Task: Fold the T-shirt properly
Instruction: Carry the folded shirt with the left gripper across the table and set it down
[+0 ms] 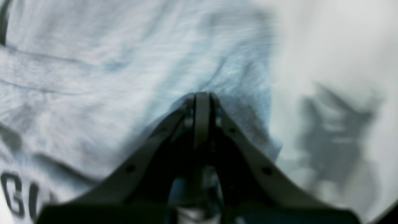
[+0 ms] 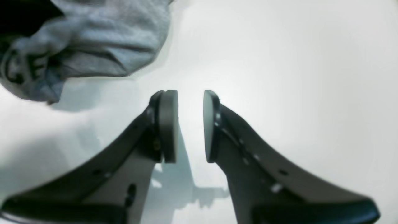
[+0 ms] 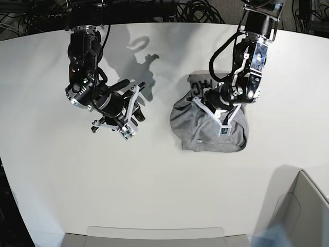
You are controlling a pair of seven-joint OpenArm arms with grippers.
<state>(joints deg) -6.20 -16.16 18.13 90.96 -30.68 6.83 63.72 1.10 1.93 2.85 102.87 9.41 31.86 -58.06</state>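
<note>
Your left gripper (image 1: 202, 96) has its jaws pressed together over the T-shirt (image 3: 213, 128), which lies crumpled in a heap on the white table (image 3: 154, 195), to the right of centre in the base view. The left wrist view is blurred, so I cannot tell whether any cloth is pinched between those jaws or they merely rest above it; judge that before you lift. Your right gripper (image 2: 190, 124) hangs with its jaws partly apart, holding nothing, over bare table just beside the shirt's bunched edge.

To do this step well, spread the garment flat before attempting any fold. Bring your right gripper to the near bunched edge, take a single layer at a hem or shoulder, and draw the two hands apart slowly. Watch for the black lettering (image 1: 18, 194): it tells you which side faces up.
</note>
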